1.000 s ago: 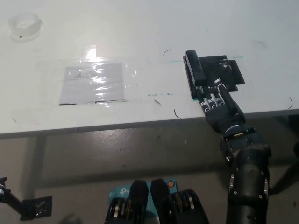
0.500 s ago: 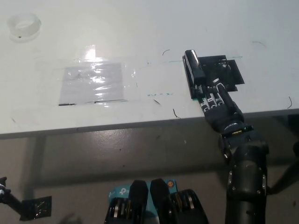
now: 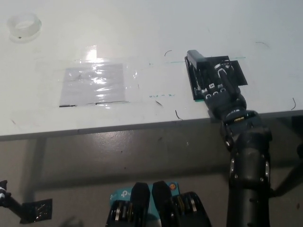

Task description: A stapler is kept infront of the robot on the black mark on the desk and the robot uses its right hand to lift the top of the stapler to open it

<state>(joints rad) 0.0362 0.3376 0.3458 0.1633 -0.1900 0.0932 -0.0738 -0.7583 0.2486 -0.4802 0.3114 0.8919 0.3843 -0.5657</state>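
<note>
Our right hand [image 3: 221,92] lies over the stapler [image 3: 198,71] on the black mark [image 3: 236,71] near the bench [image 3: 142,38] edge; whether our fingers [image 3: 221,71] have gripped, we can't tell. The hand is moving up now.

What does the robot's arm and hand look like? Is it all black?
Mostly, yes. The right hand is black, with small white patches on its fingers. Behind it, the right arm is thick, rounded and black, built from chunky segments with a few small screws and a tiny orange-gold spot near the wrist. The black left hand is only partly in view.
</note>
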